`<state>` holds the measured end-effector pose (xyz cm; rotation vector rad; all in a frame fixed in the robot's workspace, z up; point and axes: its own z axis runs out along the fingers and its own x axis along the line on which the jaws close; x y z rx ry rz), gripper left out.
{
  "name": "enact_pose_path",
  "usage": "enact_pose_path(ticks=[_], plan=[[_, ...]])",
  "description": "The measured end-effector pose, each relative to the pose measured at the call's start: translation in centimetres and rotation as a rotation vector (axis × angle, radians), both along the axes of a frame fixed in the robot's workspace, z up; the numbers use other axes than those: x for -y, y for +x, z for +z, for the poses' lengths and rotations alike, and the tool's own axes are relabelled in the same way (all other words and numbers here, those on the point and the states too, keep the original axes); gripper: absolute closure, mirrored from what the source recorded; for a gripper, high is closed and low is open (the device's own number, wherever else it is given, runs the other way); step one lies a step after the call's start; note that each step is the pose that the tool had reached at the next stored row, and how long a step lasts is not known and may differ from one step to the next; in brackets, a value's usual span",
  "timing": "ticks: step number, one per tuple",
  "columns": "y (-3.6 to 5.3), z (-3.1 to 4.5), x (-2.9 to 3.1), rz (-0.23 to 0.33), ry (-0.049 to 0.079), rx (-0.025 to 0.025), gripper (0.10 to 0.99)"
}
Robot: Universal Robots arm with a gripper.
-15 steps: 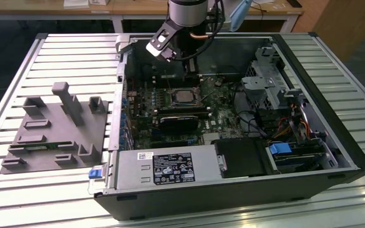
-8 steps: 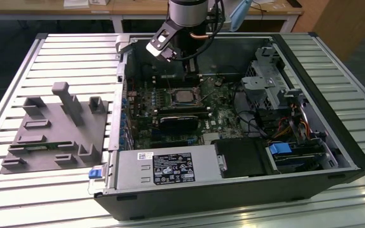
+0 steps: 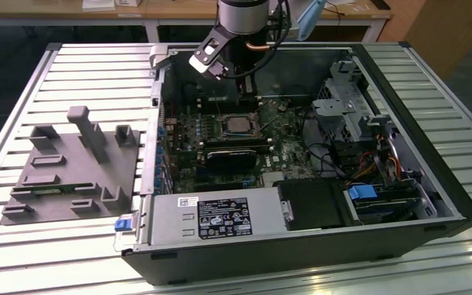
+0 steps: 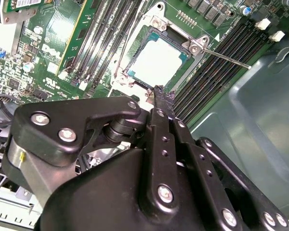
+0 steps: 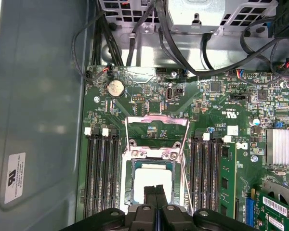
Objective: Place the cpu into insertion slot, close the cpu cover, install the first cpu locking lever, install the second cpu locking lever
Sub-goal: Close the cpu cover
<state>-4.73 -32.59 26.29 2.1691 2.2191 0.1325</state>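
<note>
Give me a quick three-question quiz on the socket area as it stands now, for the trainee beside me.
1. True or false: the cpu lies in the slot.
2. The cover is: A) shut over the cpu, B) swung open, C) taken off the board.
3. Fill in: the shut end effector is poised right above the ____.

Key: 1 true; 2 B; 3 cpu.
</note>
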Motion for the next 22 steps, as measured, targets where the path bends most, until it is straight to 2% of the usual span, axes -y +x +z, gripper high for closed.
enact_pose_path(ticks=[2, 3, 4, 5, 6, 9, 10, 11, 16, 22], plan=[[0.01, 0.0, 0.0, 0.0, 0.0, -0.0003, 0.98], [0.02, -0.01, 0.0, 0.0, 0.0, -0.0024, 0.98], [0.03, -0.01, 0.0, 0.0, 0.0, -0.0068, 0.98], [0.06, -0.01, 0.0, 0.0, 0.0, -0.0151, 0.98], [0.12, 0.0, 0.0, 0.0, 0.0, -0.0269, 0.98], [0.26, -0.01, 0.0, 0.0, 0.0, -0.0579, 0.98], [0.3, -0.01, 0.0, 0.0, 0.0, -0.0648, 0.98], [0.32, -0.01, 0.0, 0.0, 0.0, -0.0675, 0.98], [0.41, -0.02, 0.0, 0.0, 0.0, -0.0675, 0.98], [1.52, -0.02, -0.05, 0.0, 0.0, -0.0675, 0.98]])
